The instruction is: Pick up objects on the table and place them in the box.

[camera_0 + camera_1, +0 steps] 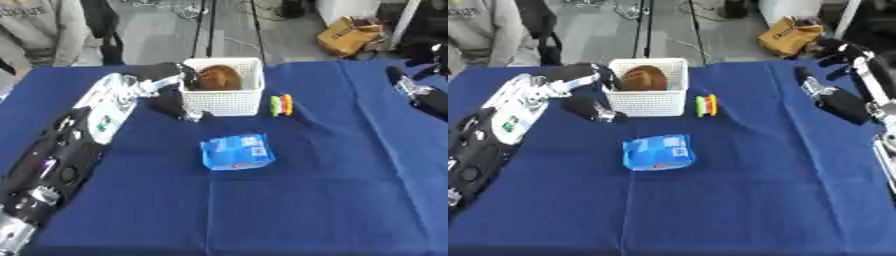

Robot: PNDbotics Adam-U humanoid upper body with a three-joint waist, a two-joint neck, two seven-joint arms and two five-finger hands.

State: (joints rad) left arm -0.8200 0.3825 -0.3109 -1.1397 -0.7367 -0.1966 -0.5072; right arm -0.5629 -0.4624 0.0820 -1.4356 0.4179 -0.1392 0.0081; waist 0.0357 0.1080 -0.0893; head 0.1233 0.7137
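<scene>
The left robot hand (194,75) reaches in from the nine o'clock side and sits at the left rim of the white basket (224,102), its dark fingers over the edge beside a brown rounded object (220,76) lying inside. Those fingers are held apart, not curled on the brown object. The left arm runs back from there toward seven o'clock across the blue-covered bench (324,200). The hand's lower finger, dark with a silver tip, is in the air just below the arm, in front of the basket's lower left corner.

At three o'clock of the basket, just beside it, stands a small green, yellow and red item (281,105). At six o'clock, apart from the basket, a blue packet (237,151) lies flat on the cloth.

The right robot hand (846,52) shows at the two o'clock edge, its fingers relaxed and apart, holding nothing, well apart from the basket.
</scene>
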